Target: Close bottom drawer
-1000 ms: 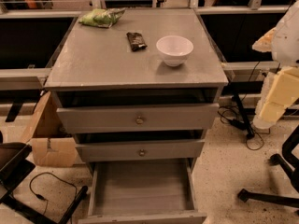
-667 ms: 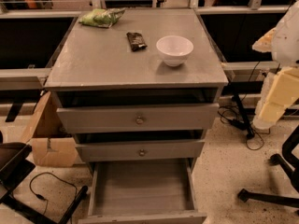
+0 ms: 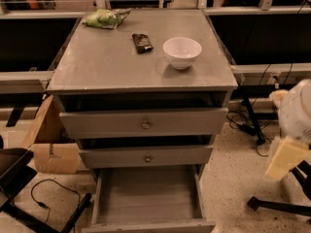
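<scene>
Against the frame a second back, the cabinet and its contents sit unchanged; only the arm has shifted, now lower at the right edge. The gripper hangs at about 4 o'clock from the cabinet, well apart from it and level with the middle drawer; whether the claw is wide or narrow I cannot tell. The bottom drawer lies at 6 o'clock in view, pulled far out, grey plank floor bare, front panel cut by the lower edge. The middle drawer and the top drawer above it each stand out a little, with dark gaps over them and brass knobs showing. On the cabinet top are a white bowl toward 1 o'clock, a dark packet just beside it at 12, and a green bag at the 11 o'clock corner. On the floor, a cardboard box sits at 9 o'clock against the cabinet side, a black cable loops at 8, and a chair base lies at 4 — below the gripper, between it and the speckled floor.
</scene>
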Robot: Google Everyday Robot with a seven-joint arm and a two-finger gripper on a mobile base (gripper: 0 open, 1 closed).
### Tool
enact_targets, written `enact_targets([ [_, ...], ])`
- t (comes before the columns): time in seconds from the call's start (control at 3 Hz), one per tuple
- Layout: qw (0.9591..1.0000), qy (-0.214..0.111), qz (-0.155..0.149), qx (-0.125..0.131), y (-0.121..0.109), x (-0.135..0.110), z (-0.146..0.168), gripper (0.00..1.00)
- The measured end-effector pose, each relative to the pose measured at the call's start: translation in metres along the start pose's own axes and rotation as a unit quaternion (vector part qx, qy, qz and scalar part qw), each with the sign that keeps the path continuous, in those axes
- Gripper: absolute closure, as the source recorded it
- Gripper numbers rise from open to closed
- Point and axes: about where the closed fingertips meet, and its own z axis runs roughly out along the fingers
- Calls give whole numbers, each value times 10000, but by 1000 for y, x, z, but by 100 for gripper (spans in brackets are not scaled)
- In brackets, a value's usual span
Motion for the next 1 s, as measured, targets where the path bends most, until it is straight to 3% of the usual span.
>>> enact_targets([
  [0.33,9995,298,-85,98,27,29,62,0],
  [0.67,9987,470,-195,26,52,48,126,0],
  [1.0,9980,482,-288,-305,68,52,170,0],
])
